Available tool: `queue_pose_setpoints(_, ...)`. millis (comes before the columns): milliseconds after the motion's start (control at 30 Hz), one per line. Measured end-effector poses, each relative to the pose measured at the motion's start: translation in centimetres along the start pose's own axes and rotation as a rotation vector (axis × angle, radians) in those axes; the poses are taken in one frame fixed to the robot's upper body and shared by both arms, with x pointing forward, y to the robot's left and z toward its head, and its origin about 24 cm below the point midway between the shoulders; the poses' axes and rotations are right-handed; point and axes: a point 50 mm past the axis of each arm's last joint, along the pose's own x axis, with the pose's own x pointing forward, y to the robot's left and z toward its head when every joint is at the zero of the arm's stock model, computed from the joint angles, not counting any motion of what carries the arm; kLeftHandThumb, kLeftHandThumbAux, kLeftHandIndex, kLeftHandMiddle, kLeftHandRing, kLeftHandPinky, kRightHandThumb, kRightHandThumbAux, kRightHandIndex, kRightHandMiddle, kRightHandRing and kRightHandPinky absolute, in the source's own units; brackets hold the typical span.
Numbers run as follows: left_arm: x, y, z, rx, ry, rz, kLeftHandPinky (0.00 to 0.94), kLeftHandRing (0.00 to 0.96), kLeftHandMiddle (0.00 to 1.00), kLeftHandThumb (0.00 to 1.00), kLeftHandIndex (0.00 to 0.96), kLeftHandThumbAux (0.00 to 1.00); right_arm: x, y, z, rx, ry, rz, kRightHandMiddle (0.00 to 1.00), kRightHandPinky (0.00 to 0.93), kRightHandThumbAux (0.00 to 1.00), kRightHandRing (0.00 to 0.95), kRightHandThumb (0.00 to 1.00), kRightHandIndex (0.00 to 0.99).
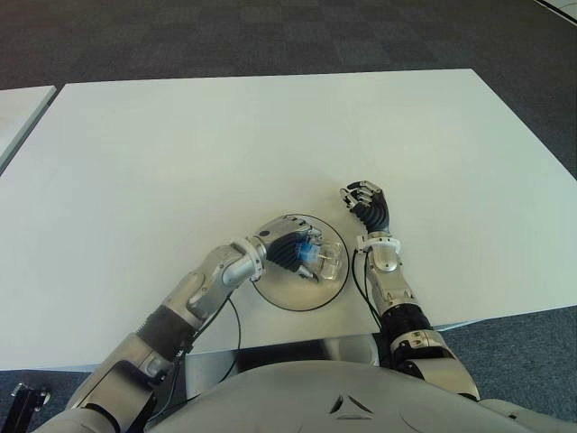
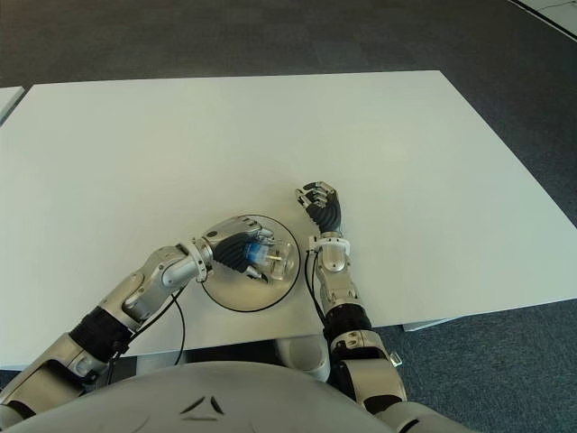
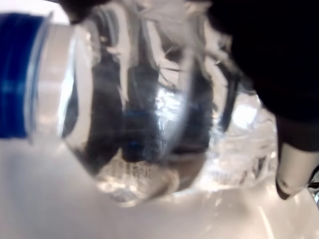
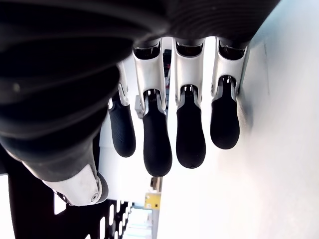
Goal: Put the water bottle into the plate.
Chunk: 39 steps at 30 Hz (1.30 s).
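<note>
A clear water bottle [image 1: 326,260] with a blue cap lies on its side in the round white plate [image 1: 297,293] near the table's front edge. My left hand [image 1: 293,253] reaches over the plate from the left, its dark fingers curled around the bottle. In the left wrist view the bottle [image 3: 139,109] fills the picture, blue band at one end, with a fingertip [image 3: 294,164] pressed beside it. My right hand [image 1: 363,200] shows just right of the plate, fingers [image 4: 157,144] relaxed and holding nothing.
The white table [image 1: 270,144] stretches far beyond the plate, with its front edge close behind it. A second white table corner [image 1: 18,108] shows at the far left. Dark carpet [image 1: 270,36] surrounds the tables. A black cable [image 1: 236,325] hangs by my left forearm.
</note>
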Motion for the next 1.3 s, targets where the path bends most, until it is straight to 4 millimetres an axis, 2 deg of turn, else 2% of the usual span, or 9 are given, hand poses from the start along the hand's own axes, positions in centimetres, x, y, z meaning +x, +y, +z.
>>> queue_pose_setpoints(633, 0.29, 0.08, 0.02, 0.068, -0.008, -0.048, 0.62, 0.656, 0.552, 0.844, 0.409, 0.664, 0.02, -0.06, 0.02, -0.001, 0.001, -0.004, 0.644, 0.64, 0.726, 0.641, 0.709, 0.436)
queue_pose_setpoints(767, 0.19, 0.09, -0.05, 0.068, -0.01, -0.055, 0.518, 0.533, 0.487, 0.84, 0.421, 0.669, 0.03, -0.1, 0.0, 0.0, 0.002, -0.005, 0.643, 0.631, 0.726, 0.638, 0.709, 0.436)
queue_pose_setpoints(933, 0.1, 0.1, -0.09, 0.059, -0.012, -0.06, 0.451, 0.442, 0.471, 0.833, 0.405, 0.675, 0.04, -0.17, -0.01, 0.001, 0.002, -0.008, 0.64, 0.629, 0.726, 0.636, 0.709, 0.436)
queue_pose_setpoints(967, 0.1, 0.1, -0.08, 0.057, -0.012, -0.063, 0.419, 0.405, 0.418, 0.787, 0.407, 0.687, 0.04, -0.19, -0.01, 0.001, 0.002, -0.009, 0.638, 0.628, 0.727, 0.634, 0.709, 0.436)
queue_pose_setpoints(1067, 0.06, 0.16, -0.08, 0.047, -0.012, -0.075, 0.361, 0.341, 0.336, 0.73, 0.408, 0.704, 0.05, -0.22, -0.01, 0.002, 0.003, -0.01, 0.634, 0.632, 0.727, 0.631, 0.708, 0.435)
queue_pose_setpoints(1267, -0.06, 0.34, -0.06, 0.041, -0.006, -0.104, 0.256, 0.239, 0.234, 0.696, 0.403, 0.717, 0.06, -0.19, 0.02, 0.001, 0.001, -0.009, 0.627, 0.643, 0.728, 0.631, 0.707, 0.434)
queue_pose_setpoints(1300, -0.07, 0.35, -0.06, 0.041, -0.005, -0.106, 0.242, 0.226, 0.221, 0.64, 0.352, 0.727, 0.06, -0.19, 0.03, 0.0, 0.001, -0.009, 0.626, 0.642, 0.728, 0.631, 0.707, 0.434)
